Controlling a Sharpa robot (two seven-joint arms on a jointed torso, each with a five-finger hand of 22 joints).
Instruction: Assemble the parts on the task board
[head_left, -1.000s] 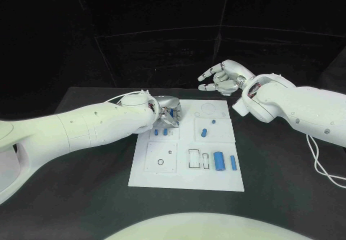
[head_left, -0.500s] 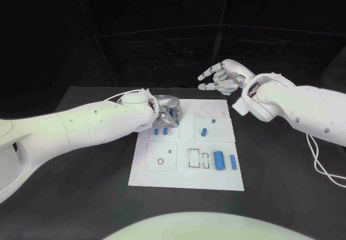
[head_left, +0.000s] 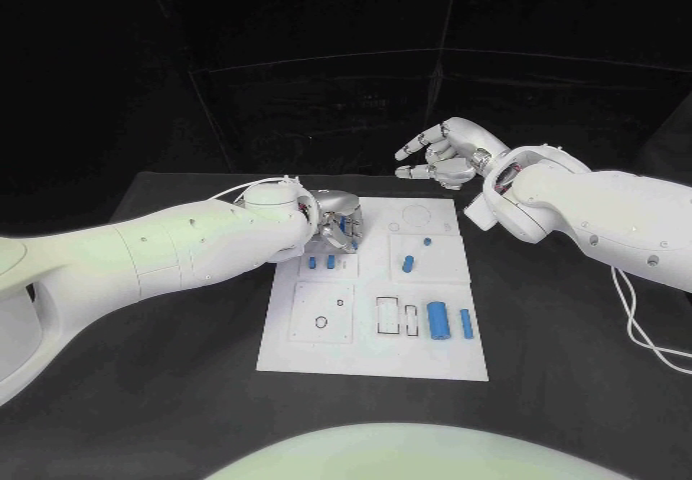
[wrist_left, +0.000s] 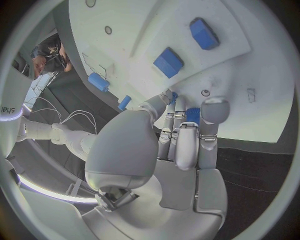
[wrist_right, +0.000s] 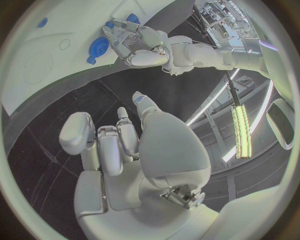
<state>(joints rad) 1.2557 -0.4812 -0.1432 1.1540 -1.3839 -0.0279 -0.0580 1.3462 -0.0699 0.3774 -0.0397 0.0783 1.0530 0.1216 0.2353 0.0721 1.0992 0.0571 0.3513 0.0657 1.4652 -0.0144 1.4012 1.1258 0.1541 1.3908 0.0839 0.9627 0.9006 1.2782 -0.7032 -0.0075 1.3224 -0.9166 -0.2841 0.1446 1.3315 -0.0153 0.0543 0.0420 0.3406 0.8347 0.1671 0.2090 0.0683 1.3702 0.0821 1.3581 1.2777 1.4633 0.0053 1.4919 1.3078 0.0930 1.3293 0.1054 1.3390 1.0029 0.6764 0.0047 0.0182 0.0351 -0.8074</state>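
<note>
Reaching across from the frame's left, the left hand (head_left: 335, 222) bends down over the white board's (head_left: 372, 352) upper left corner, fingers pinched around a small blue part (wrist_left: 192, 114). Two more blue parts (head_left: 320, 263) lie just below it. Up at upper right, the right hand (head_left: 444, 155) hovers beyond the board, fingers loosely curled and empty.
</note>
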